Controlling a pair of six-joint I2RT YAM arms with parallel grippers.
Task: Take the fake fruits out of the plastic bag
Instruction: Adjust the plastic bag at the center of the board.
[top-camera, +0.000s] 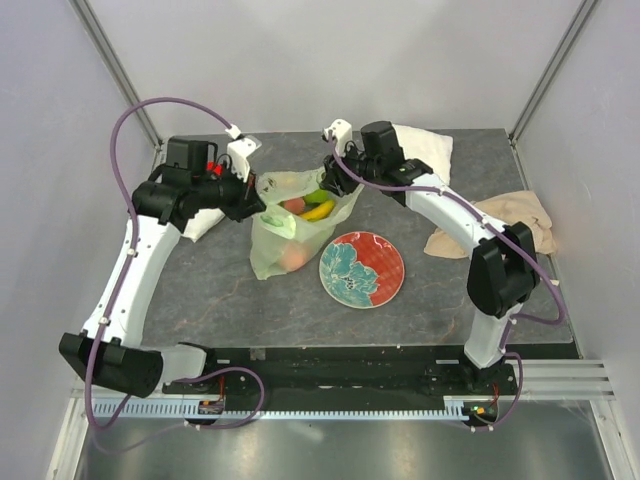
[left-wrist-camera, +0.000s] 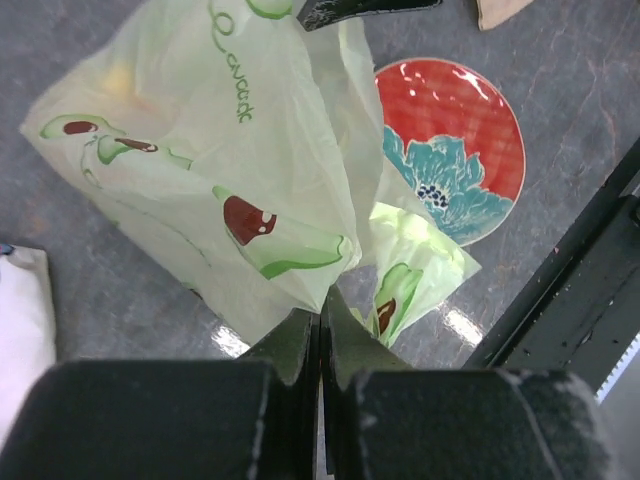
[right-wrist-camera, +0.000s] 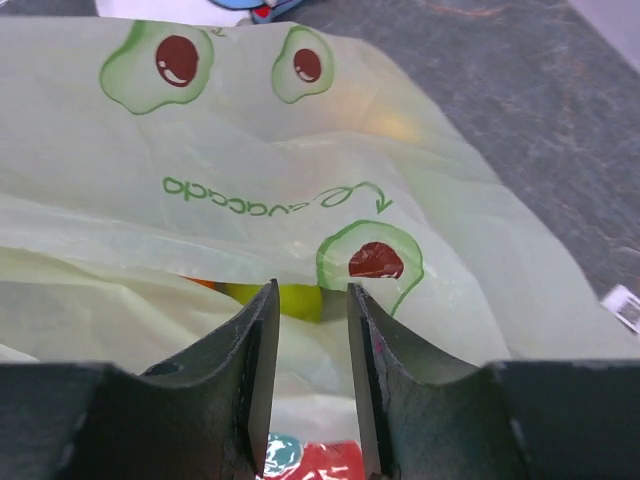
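The pale-green plastic bag (top-camera: 272, 243) with avocado print stands in the middle of the table, its mouth open upward. Fake fruits show in the mouth: a yellow banana (top-camera: 319, 211), a green one (top-camera: 316, 196) and a pink one (top-camera: 293, 206). An orange one (top-camera: 293, 257) shows through the film lower down. My left gripper (top-camera: 258, 206) is shut on the bag's (left-wrist-camera: 200, 170) left rim, the film pinched between its fingertips (left-wrist-camera: 322, 312). My right gripper (top-camera: 336, 186) hangs over the bag's right rim. Its jaws (right-wrist-camera: 311, 288) stand apart over the film (right-wrist-camera: 300, 150), with a yellow-green fruit (right-wrist-camera: 300, 301) behind them.
A red-and-teal flowered plate (top-camera: 361, 269) lies right of the bag, also in the left wrist view (left-wrist-camera: 450, 140). A white towel (top-camera: 428, 148) sits at the back right, a beige cloth (top-camera: 512, 222) at the right edge. A white item (top-camera: 205, 222) lies under the left arm.
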